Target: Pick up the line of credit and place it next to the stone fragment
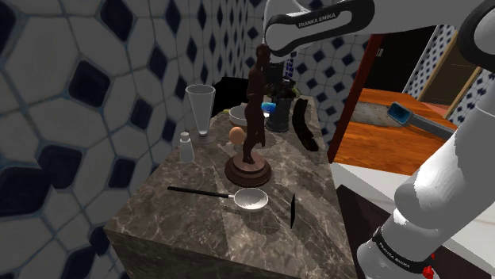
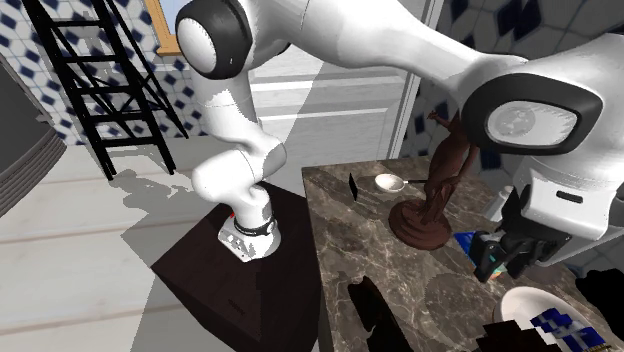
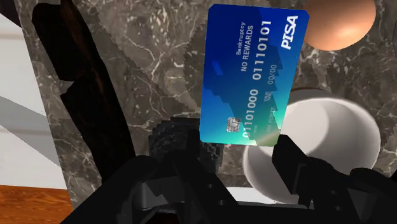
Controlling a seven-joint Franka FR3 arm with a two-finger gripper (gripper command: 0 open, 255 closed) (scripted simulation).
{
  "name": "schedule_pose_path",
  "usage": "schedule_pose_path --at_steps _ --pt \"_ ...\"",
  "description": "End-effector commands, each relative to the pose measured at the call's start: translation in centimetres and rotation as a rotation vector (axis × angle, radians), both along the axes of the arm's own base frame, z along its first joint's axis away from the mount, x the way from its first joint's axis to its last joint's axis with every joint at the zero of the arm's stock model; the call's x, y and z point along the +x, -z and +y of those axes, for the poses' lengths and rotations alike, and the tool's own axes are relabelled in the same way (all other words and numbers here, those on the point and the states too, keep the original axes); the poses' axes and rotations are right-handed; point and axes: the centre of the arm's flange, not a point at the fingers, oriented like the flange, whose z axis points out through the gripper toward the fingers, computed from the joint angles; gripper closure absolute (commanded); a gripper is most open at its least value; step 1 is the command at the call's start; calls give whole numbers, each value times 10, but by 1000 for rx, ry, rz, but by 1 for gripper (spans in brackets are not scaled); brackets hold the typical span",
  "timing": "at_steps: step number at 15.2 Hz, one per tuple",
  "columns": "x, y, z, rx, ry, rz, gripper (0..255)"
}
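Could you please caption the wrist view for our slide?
Gripper clasps a blue card over the marble counter, a white bowl and dark stone fragment below.

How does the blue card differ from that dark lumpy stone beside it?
The blue card is flat, straight-edged and printed with white text; the stone fragment is a rough, irregular dark lump. The card is clasped in the pincer; the fragment lies loose on the marble counter. Both are longer than wide.
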Motion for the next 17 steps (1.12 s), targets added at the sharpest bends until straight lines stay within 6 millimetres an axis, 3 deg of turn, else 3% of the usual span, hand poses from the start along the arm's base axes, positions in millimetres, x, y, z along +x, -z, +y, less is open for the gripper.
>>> schedule_pose_path --at_steps 1,17 --pt "-1 10 0 0 0 -1 255" --pt "-1 94 0 0 0 -1 255"
